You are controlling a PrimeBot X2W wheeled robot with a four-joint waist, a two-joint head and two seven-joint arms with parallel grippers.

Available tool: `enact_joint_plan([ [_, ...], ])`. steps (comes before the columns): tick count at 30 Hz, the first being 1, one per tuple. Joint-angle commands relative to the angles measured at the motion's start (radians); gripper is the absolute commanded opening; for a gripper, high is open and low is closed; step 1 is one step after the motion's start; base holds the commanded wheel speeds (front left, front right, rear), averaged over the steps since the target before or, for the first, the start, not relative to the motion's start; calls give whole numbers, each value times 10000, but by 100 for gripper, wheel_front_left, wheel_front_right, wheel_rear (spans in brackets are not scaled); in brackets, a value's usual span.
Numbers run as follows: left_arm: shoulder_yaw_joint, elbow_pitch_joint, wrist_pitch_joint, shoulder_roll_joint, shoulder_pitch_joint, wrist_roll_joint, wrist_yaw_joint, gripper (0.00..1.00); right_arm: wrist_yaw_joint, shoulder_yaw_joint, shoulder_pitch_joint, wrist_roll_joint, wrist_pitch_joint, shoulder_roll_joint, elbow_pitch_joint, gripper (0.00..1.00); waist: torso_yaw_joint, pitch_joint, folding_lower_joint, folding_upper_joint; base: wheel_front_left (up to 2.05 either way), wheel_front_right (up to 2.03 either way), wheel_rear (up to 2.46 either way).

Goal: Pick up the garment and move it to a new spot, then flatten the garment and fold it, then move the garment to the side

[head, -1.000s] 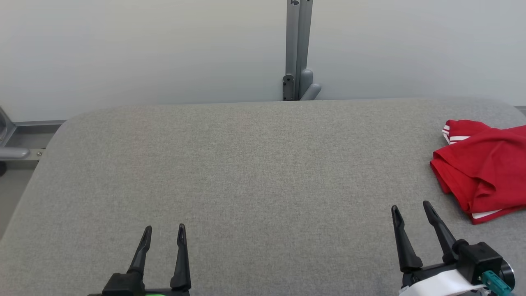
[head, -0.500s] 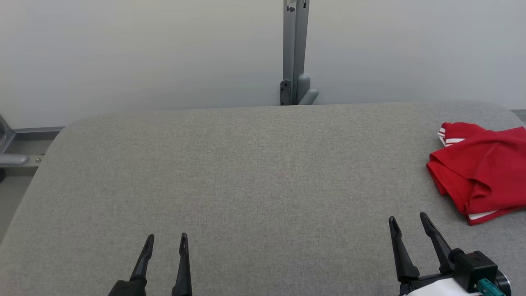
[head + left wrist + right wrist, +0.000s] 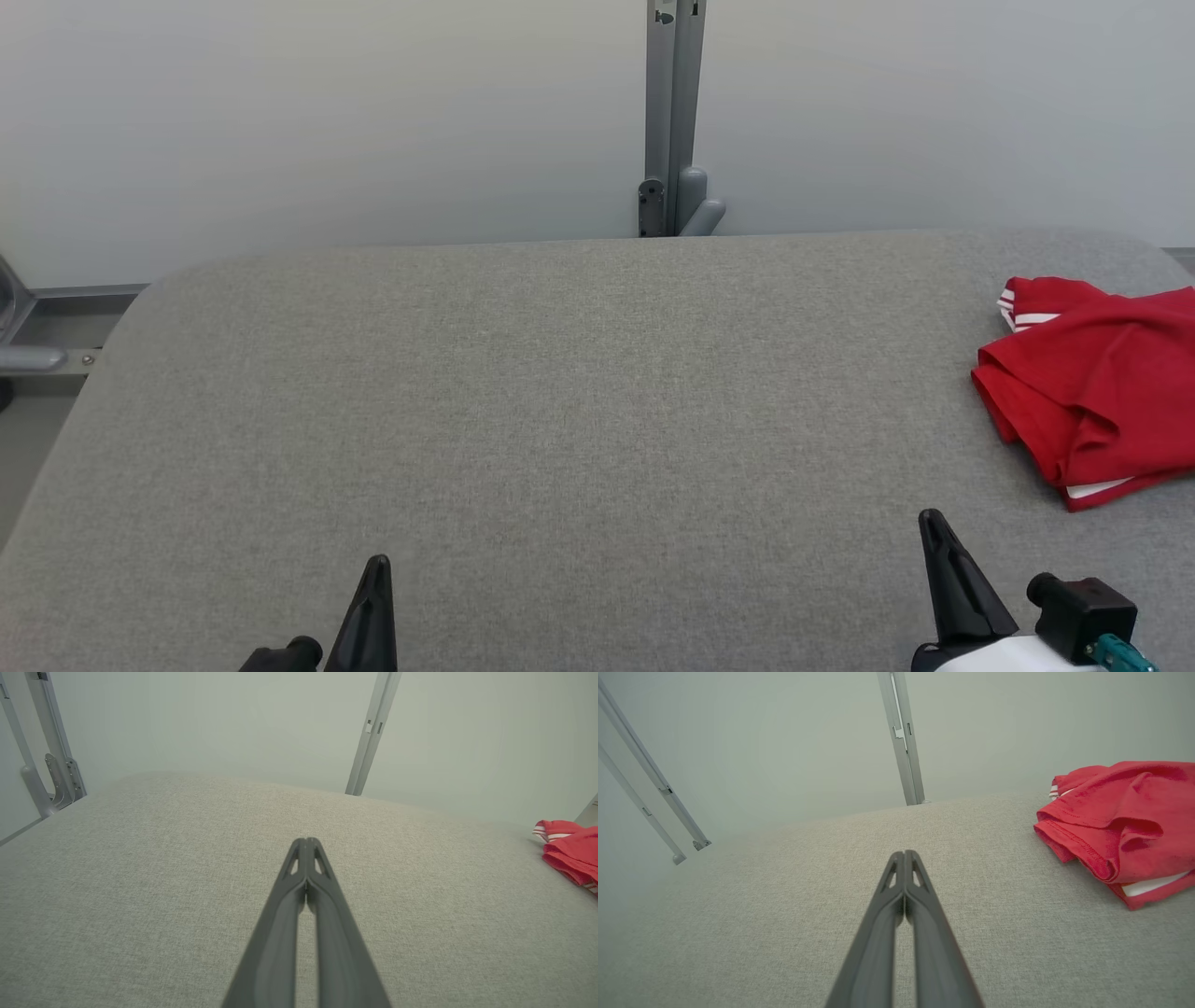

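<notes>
Head view: red, white-striped garment [image 3: 1097, 383] lies on grey table [image 3: 560, 401].

The garment [image 3: 1102, 383] is showing a bright, solid red, with thin white stripes edging its hems. It is standing out against a table [image 3: 560, 392] cover that is showing a mid-grey, finely flecked weave, which is turning more beige-grey in the wrist views. The wall [image 3: 280, 121] is reading as plain pale grey-white and the post [image 3: 672, 93] as flat metal grey, while the left gripper [image 3: 377, 571] and right gripper [image 3: 934, 527] are showing matt black, the right one carrying a white band [image 3: 1008, 655] and a teal connector [image 3: 1116, 651].
</notes>
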Motion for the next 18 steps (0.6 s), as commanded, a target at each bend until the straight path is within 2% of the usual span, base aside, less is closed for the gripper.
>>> enact_joint_plan([
  [1, 65, -108, 38, 25, -265, -423, -62, 0, 0, -95, -292, 435, 94, -54, -76, 0, -5, 10, 1, 0, 0, 0, 0],
  [18, 343, 372, 487, 78, -1074, -3471, -352, 0, -1, -601, -1090, 3516, 1021, -171, 544, 0, -61, 151, 1, 0, 0, 0, 0],
])
